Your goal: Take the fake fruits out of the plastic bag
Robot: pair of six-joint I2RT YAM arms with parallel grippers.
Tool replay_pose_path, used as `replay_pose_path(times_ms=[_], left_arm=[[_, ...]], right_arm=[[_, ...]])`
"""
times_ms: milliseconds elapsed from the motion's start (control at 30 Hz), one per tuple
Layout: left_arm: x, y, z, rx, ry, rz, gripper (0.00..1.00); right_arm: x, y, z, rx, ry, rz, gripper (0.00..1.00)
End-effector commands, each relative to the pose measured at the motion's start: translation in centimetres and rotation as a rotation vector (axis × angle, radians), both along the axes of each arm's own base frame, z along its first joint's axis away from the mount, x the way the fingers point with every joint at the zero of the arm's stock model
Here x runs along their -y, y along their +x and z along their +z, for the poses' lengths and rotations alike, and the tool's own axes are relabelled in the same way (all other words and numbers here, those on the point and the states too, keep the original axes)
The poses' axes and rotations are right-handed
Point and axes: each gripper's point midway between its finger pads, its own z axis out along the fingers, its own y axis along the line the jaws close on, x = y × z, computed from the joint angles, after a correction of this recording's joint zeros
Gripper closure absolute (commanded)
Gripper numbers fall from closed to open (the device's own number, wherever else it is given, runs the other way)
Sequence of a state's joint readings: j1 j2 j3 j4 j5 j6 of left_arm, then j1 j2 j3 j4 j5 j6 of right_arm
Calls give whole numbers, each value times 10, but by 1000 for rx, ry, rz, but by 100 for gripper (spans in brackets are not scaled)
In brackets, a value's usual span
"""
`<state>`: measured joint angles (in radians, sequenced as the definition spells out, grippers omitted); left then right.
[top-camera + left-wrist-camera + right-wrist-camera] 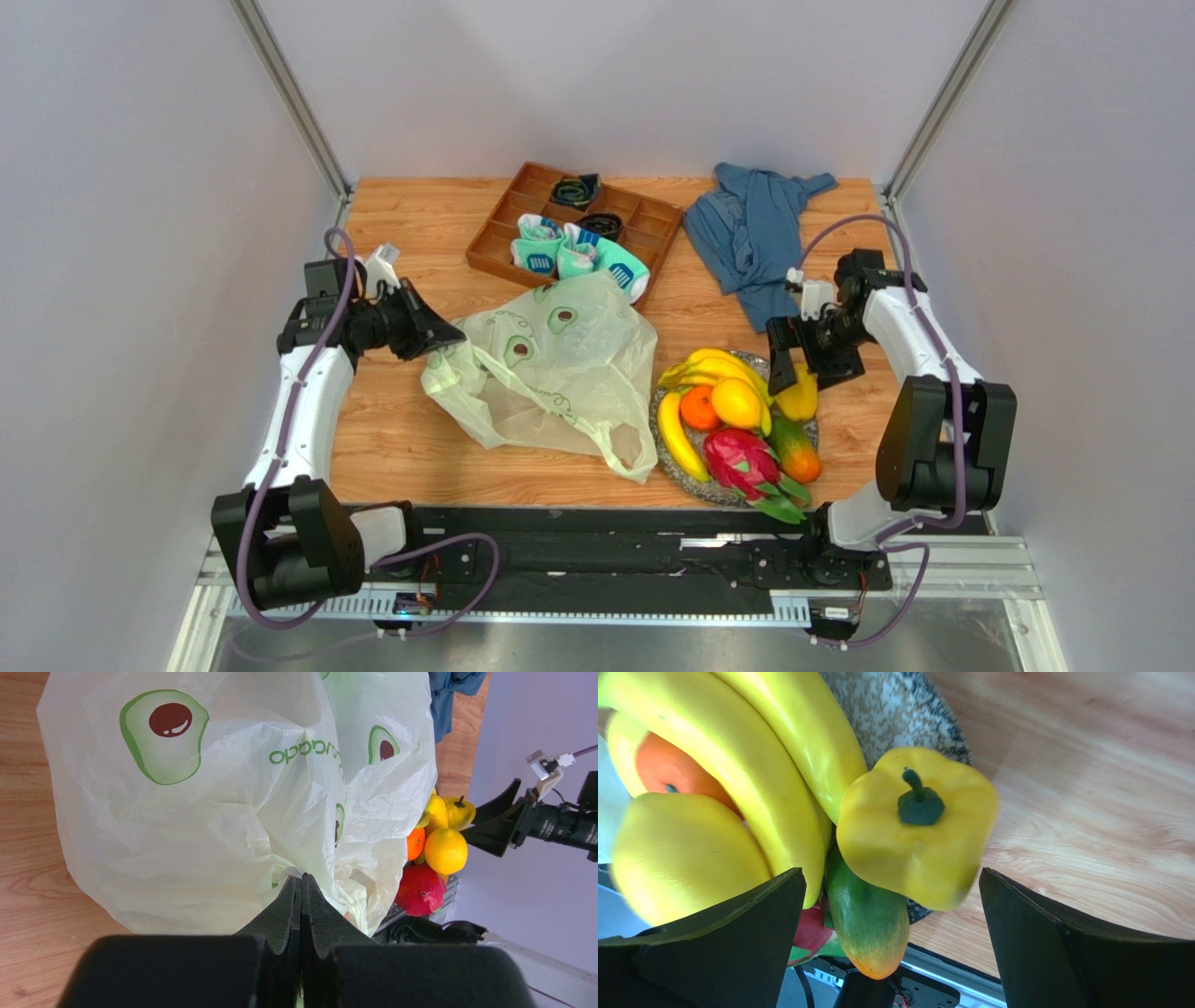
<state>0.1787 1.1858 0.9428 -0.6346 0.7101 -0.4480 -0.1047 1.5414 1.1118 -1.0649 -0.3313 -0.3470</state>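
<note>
The fake fruits (pixel 730 420) are heaped on a speckled plate (pixel 906 714) nearest the bases, out of the plastic bag (pixel 196 812) slumped beside it. The right gripper (pixel 889 882) is spread wide and empty around a yellow bell pepper (pixel 917 829), presumably having just added it to the pile. The left gripper (pixel 302 882) is shut at the bag's edge, probably to steady it. Whether film is pinched cannot be told.
</note>
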Motion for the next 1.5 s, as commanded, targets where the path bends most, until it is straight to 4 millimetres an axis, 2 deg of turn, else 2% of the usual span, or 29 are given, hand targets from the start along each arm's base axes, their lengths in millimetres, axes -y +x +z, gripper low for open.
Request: replay_pose_path(times_ms=[0, 100, 167, 267, 300, 367, 400, 467, 500, 533, 567, 600, 633, 667, 733, 767, 833, 867, 967, 1100, 1133, 1200, 1233, 1267, 1300, 1333, 1367, 1433, 1467], left_arm=[[2, 5, 12, 42, -23, -11, 100], [4, 5, 18, 53, -38, -11, 100], [6, 5, 23, 65, -52, -15, 100], [10, 4, 34, 92, -77, -29, 100], [11, 4, 39, 106, -83, -34, 100], [12, 4, 44, 115, -92, -41, 100], [14, 4, 48, 122, -102, -47, 100], [15, 4, 54, 132, -112, -53, 100], [17, 4, 61, 143, -127, -61, 100], [19, 4, 66, 152, -137, -67, 100], [20, 4, 72, 165, -147, -73, 100], [25, 3, 86, 201, -183, -99, 100], [28, 2, 92, 218, -208, -112, 100], [31, 1, 98, 233, -231, -126, 100], [38, 0, 110, 253, -309, -151, 100], [42, -2, 119, 267, -358, -171, 100], [45, -6, 118, 258, -392, -179, 100], [45, -9, 120, 260, -396, -184, 100], [47, -17, 121, 266, -388, -196, 100], [49, -27, 119, 277, -386, -193, 100], [48, -28, 117, 277, -386, -187, 100], [50, -34, 117, 286, -386, -193, 100], [50, -36, 117, 293, -380, -193, 100], [50, -40, 115, 294, -373, -196, 100], [50, -43, 114, 299, -368, -199, 100], [49, -44, 114, 303, -361, -196, 100], [45, -46, 113, 307, -351, -184, 100], [39, -48, 112, 303, -338, -164, 100], [34, -50, 114, 308, -330, -157, 100]], right_arm=[[4, 22, 50, 125, 5, 6, 0], [-6, 40, 88, 265, 46, 86, 0], [-25, 51, 124, 384, 119, 170, 0], [-84, 43, 165, 542, 199, 421, 0], [-123, 37, 180, 618, 222, 561, 0], [-162, 21, 202, 726, 225, 696, 0], [-207, 2, 213, 794, 276, 831, 0], [-244, -14, 216, 828, 295, 935, 5], [-279, -37, 223, 858, 341, 1031, 9], [-298, -40, 210, 819, 341, 1061, 11], [-313, -48, 206, 790, 370, 1079, 17], [-335, -62, 207, 789, 414, 1119, 20], [-349, -62, 209, 788, 434, 1118, 24], [-363, -61, 197, 736, 449, 1090, 35], [-388, -63, 201, 734, 532, 1098, 48], [-400, -63, 188, 694, 544, 1101, 59], [-416, -60, 184, 698, 554, 1101, 65], [-428, -60, 175, 674, 557, 1108, 69], [-441, -54, 166, 673, 524, 1066, 75], [-453, -20, 144, 738, 403, 937, 80], [-454, -14, 140, 745, 382, 917, 81], [-454, 4, 131, 776, 310, 860, 92], [-454, 11, 117, 764, 276, 839, 95], [-453, 19, 114, 768, 255, 817, 100], [-452, 28, 111, 777, 229, 789, 100], [-451, 36, 96, 743, 208, 743, 100], [-443, 50, 93, 731, 189, 692, 100], [-438, 58, 88, 692, 209, 661, 100], [-428, 66, 88, 673, 209, 634, 100]])
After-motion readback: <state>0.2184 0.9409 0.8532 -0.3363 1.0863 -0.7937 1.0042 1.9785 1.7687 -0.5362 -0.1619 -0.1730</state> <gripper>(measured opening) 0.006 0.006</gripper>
